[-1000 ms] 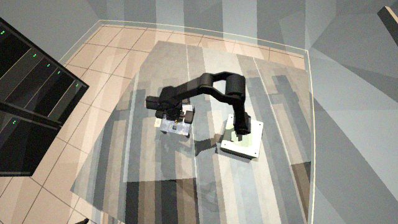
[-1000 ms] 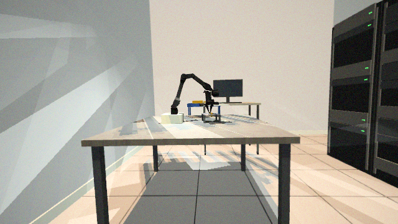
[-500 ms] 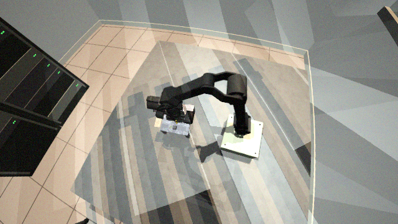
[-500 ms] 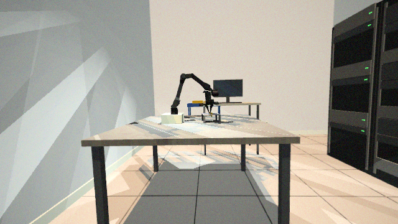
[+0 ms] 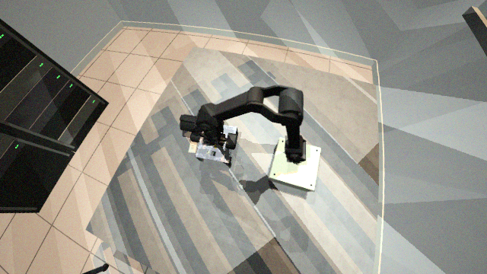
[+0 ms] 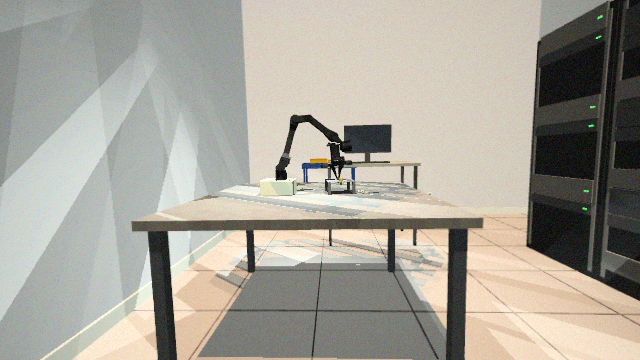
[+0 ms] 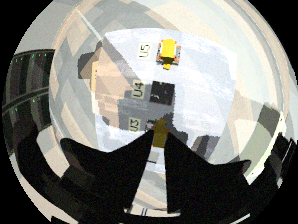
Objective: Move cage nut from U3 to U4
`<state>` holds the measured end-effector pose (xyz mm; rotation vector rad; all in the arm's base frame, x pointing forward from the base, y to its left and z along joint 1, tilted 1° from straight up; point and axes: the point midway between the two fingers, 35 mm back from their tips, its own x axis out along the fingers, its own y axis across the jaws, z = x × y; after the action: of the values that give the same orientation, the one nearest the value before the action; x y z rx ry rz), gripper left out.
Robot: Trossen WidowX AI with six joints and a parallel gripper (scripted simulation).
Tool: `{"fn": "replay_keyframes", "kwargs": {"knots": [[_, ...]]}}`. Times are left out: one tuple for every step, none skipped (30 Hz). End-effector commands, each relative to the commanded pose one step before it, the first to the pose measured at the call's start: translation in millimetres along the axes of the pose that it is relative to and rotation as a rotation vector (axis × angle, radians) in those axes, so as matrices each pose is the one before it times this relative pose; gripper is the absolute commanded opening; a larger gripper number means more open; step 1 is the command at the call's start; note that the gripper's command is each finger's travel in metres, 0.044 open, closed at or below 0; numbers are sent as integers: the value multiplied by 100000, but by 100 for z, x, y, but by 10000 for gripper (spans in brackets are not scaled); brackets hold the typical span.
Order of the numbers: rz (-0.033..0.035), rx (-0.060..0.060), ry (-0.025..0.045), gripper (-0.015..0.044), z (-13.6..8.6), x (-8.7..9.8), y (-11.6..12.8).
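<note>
The rail plate (image 7: pixel 210 75) (image 5: pixel 203 154) lies flat and raised over the table, with labels U3, U4 and U5 in the wrist view. My gripper (image 7: pixel 158 135) (image 6: pixel 340 178) points down over it, shut on a yellow cage nut (image 7: pixel 160 136) beside label U3 (image 7: pixel 134 124). Whether that nut is fully clear of hole U3 cannot be told; fingertips and shadow hide its lower part. Hole U4 (image 7: pixel 162 93) is a dark, empty square just ahead of the fingertips. The other nut (image 7: pixel 168 51), yellow with orange and grey sides, sits at U5, apart from the gripper.
The arm stands on a pale base block (image 5: pixel 294 176) (image 6: pixel 277 187) beside the rail stand. A small pale card (image 5: pixel 192 147) lies by the stand's other side. Server racks (image 5: pixel 38 95) (image 6: pixel 567 150) stand beyond the table (image 6: pixel 300 207). Patchy light and shadow cross the plate.
</note>
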<state>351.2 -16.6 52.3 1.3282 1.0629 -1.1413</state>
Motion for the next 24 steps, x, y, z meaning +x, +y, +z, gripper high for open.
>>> {"fn": "replay_keyframes", "kwargs": {"knots": [[360, 488, 31, 38, 18, 13, -87], [118, -1, 2, 38, 1, 0, -5], [149, -1, 2, 38, 1, 0, -6], [180, -1, 3, 38, 1, 0, -8], [196, -1, 3, 38, 1, 0, -8], [183, -1, 3, 38, 0, 1, -8], [182, -1, 3, 38, 0, 1, -8], [182, -1, 3, 38, 0, 1, -8], [182, -1, 3, 38, 0, 1, -8], [182, -1, 3, 38, 0, 1, -8], [182, -1, 3, 38, 0, 1, -8], [30, 0, 0, 38, 0, 0, -1], [60, 0, 1, 38, 0, 0, -3], [84, -1, 1, 38, 0, 0, -3], [108, -1, 1, 38, 0, 0, -5], [135, -1, 1, 38, 0, 0, -6], [164, -1, 2, 38, 0, -1, -7], [32, 0, 0, 38, 0, 0, -1], [58, 0, 0, 38, 0, 0, -2], [86, -1, 1, 38, 0, 0, -3], [116, -1, 1, 38, 0, 0, -5], [147, -1, 1, 38, -1, 0, -6], [179, -1, 1, 38, -2, 0, -6], [198, -1, 1, 38, -2, 0, -7]]}}
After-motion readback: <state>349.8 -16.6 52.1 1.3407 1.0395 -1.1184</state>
